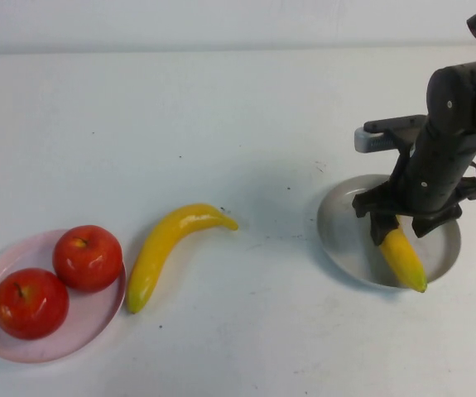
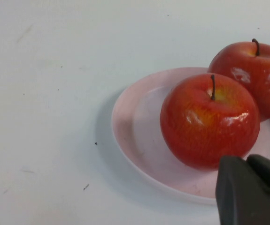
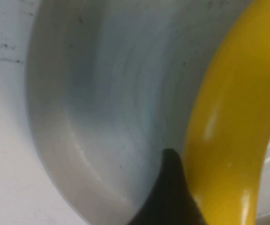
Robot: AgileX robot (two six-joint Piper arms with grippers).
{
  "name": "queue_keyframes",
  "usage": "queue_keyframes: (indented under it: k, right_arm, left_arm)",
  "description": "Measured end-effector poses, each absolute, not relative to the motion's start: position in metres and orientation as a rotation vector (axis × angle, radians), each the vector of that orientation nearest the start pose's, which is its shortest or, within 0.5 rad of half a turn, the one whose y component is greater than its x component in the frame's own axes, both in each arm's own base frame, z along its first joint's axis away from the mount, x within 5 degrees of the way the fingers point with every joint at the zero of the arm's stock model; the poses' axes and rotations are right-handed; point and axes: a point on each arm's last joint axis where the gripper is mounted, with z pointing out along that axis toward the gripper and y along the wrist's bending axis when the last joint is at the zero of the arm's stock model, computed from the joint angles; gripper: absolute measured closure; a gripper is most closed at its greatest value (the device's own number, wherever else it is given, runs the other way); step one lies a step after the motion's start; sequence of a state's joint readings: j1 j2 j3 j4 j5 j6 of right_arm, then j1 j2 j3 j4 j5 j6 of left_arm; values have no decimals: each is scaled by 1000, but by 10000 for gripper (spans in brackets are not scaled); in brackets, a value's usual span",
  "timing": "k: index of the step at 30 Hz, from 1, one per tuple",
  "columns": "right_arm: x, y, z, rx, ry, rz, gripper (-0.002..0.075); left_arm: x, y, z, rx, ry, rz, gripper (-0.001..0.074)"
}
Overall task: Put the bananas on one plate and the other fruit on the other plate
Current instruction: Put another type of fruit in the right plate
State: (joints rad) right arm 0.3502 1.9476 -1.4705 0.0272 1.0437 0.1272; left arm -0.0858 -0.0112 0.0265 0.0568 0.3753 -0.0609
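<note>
My right gripper [image 1: 405, 225] is low over the grey plate [image 1: 345, 231], opening around one banana [image 1: 405, 258]. That banana lies in the plate with its tip over the near rim. In the right wrist view one dark finger [image 3: 170, 192] is next to the banana [image 3: 228, 122] above the grey plate [image 3: 102, 117]. The second banana [image 1: 167, 248] lies on the table right of the pink plate [image 1: 97, 318]. Two red apples [image 1: 88, 257] [image 1: 31, 303] sit on the pink plate. My left gripper [image 2: 247, 161] is shut and empty off to the side of the pink plate [image 2: 139, 136]; it is out of the high view.
White table top all round. The right arm's dark body [image 1: 453, 132] rises over the far right of the table. The second apple [image 2: 252, 70] sits behind the first in the left wrist view.
</note>
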Motion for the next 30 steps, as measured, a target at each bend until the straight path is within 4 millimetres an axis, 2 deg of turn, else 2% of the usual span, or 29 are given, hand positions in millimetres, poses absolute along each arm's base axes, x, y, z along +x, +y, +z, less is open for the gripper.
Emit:
queue_keyframes:
  k: [2, 4, 9, 13, 17, 19, 22, 26, 30]
  right_arm:
    - [368, 137, 207, -316, 2995, 88, 233]
    - [368, 137, 209, -317, 2999, 86, 213]
    - [373, 142, 233, -340, 3008, 144, 215]
    - [378, 156, 263, -593, 2894, 318, 256]
    - [379, 183, 286, -1038, 2586, 472, 284]
    - [376, 196, 290, -1240, 2415, 499, 289]
    - [368, 220, 295, -1601, 2065, 442, 291]
    - [361, 251, 288, -1880, 1710, 337, 293]
    - [361, 276, 271, -1974, 1524, 252, 293]
  left_arm:
    - [52, -3, 171, 58, 1873, -45, 731]
    - [52, -3, 171, 58, 1873, -45, 731]
    - [52, -3, 171, 58, 1873, -45, 731]
    - [52, -3, 171, 58, 1873, -45, 731]
    - [52, -3, 171, 58, 1873, -45, 731]
    - [52, -3, 171, 58, 1873, -45, 731]
    - [52, -3, 171, 58, 1873, -45, 731]
    - [52, -3, 171, 58, 1873, -45, 731]
    - [52, -3, 171, 58, 1873, -45, 731]
